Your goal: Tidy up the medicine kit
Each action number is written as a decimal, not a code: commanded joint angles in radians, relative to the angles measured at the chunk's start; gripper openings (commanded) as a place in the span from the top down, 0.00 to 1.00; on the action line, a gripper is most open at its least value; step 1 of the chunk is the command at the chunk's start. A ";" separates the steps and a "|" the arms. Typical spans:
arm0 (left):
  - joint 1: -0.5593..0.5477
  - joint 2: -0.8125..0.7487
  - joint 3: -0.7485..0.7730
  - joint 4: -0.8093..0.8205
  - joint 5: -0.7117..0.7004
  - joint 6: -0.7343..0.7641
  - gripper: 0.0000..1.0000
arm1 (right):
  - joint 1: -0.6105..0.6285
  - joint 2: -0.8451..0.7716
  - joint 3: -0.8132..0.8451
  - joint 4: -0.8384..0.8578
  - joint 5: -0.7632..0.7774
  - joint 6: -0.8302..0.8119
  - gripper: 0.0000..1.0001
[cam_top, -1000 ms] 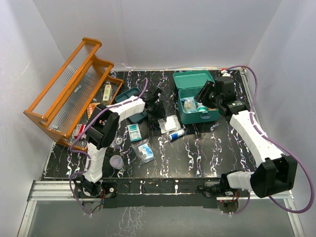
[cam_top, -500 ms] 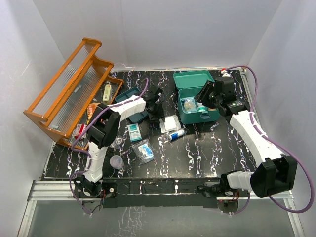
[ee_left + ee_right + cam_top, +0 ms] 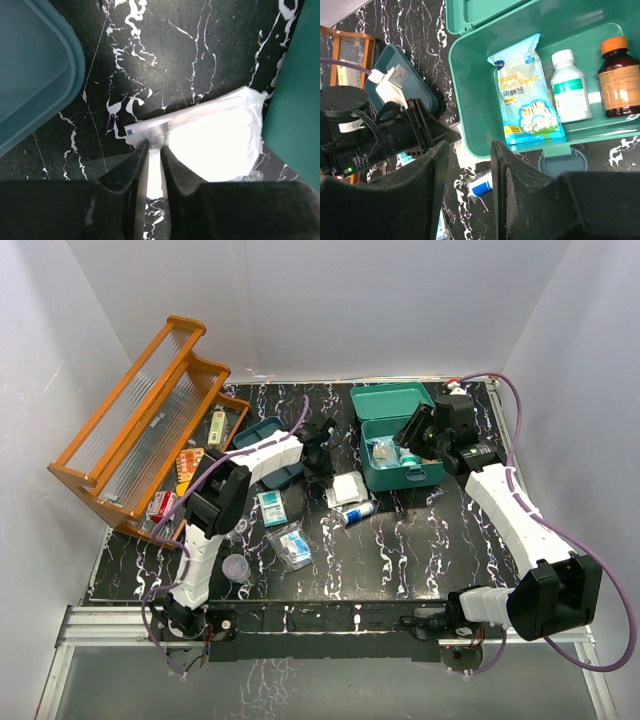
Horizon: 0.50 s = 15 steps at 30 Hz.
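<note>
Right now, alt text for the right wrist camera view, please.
An open teal medicine kit holds a cotton swab packet, a white bottle and an amber bottle. The right gripper hovers open at its near wall.

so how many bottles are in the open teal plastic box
2. A white green-labelled plastic bottle lies beside the cotton-swab bag, a brown orange-capped bottle next to it. The bag may hide more.

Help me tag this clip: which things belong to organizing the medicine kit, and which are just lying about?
Job: medicine kit, insert tray, white packet in left gripper, tube, sachets.
Lying about: orange rack, clear cup.
</note>
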 commanded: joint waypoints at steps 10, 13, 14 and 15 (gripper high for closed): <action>-0.007 -0.044 -0.024 -0.023 -0.065 0.078 1.00 | -0.002 -0.008 0.011 0.048 0.008 -0.007 0.64; -0.006 -0.090 -0.059 -0.007 -0.075 0.093 1.00 | -0.003 -0.009 0.011 0.049 0.007 -0.007 0.64; -0.005 -0.098 -0.068 -0.012 -0.086 0.095 1.00 | -0.002 -0.009 0.012 0.049 0.007 -0.007 0.64; -0.004 -0.105 -0.072 -0.022 -0.100 0.097 1.00 | -0.002 -0.010 0.010 0.049 0.007 -0.007 0.64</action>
